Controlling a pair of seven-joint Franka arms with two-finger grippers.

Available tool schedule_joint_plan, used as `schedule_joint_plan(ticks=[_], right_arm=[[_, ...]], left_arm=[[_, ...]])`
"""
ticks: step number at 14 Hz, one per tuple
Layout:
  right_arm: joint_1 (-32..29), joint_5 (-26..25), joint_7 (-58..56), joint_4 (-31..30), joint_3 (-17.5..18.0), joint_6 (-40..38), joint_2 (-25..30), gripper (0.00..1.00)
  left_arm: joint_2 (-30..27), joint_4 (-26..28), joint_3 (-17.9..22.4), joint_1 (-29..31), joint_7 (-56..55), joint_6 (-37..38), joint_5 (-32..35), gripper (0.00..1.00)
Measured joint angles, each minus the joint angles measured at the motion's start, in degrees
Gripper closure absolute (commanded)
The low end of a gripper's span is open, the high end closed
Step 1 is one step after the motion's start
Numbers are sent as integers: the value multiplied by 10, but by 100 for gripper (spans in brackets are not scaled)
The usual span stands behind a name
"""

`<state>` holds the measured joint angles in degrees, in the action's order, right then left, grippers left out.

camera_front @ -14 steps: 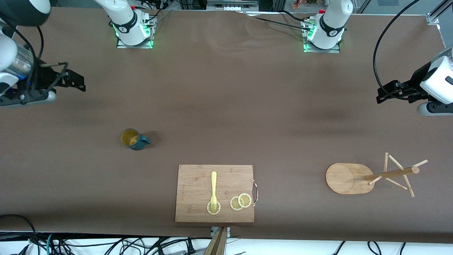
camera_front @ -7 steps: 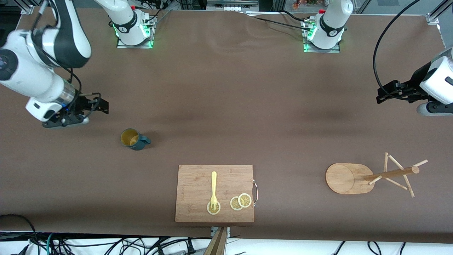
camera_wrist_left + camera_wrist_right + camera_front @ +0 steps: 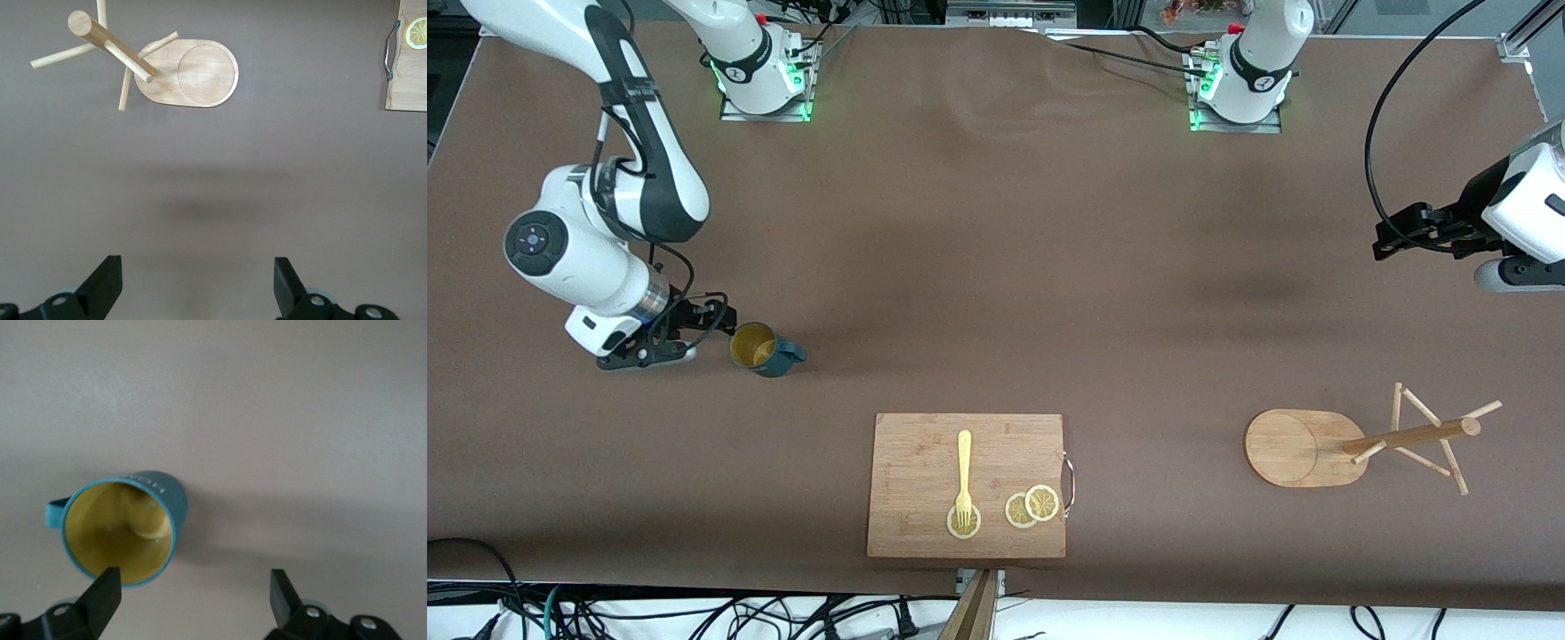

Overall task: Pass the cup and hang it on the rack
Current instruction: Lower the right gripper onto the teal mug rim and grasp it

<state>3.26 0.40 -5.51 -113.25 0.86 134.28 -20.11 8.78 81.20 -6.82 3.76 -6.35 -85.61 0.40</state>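
Note:
The cup [image 3: 763, 349], dark teal outside and ochre inside, stands upright on the brown table, its handle pointing toward the left arm's end. My right gripper [image 3: 719, 318] is open and low beside the cup, toward the right arm's end of the table. In the right wrist view the cup [image 3: 123, 527] sits just ahead of the right gripper [image 3: 193, 587], off to one fingertip's [image 3: 107, 590] side and not between the fingers. The rack [image 3: 1316, 449] stands toward the left arm's end. My left gripper [image 3: 1392, 236] waits open, up over that end; its wrist view shows the rack [image 3: 193, 73] and the left gripper [image 3: 197, 280] empty.
A wooden cutting board [image 3: 925, 462] with a metal handle lies near the front edge at mid-table. On it are a yellow fork [image 3: 964, 476] and lemon slices [image 3: 1032, 506]. Its handle end [image 3: 408, 80] shows in the left wrist view.
My right arm has swung in from the table's end and come down until its open gripper is beside the cup. The cup, rack and left arm have not moved.

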Motion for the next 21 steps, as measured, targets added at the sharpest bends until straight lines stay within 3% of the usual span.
schedule_joint_plan(ticks=[4, 7, 16, 21], right_arm=[[6, 0, 1, 9, 2, 16, -31, 11], [6, 1, 1, 9, 1, 26, -48, 25], [19, 3, 37, 9, 5, 34, -64, 100], [23, 4, 38, 13, 6, 34, -64, 100]], left_arm=[[0, 1, 1, 2, 0, 0, 0, 0], [0, 1, 1, 2, 1, 0, 0, 0], [1, 2, 1, 2, 2, 0, 0, 0], [3, 2, 1, 3, 2, 0, 0, 0]])
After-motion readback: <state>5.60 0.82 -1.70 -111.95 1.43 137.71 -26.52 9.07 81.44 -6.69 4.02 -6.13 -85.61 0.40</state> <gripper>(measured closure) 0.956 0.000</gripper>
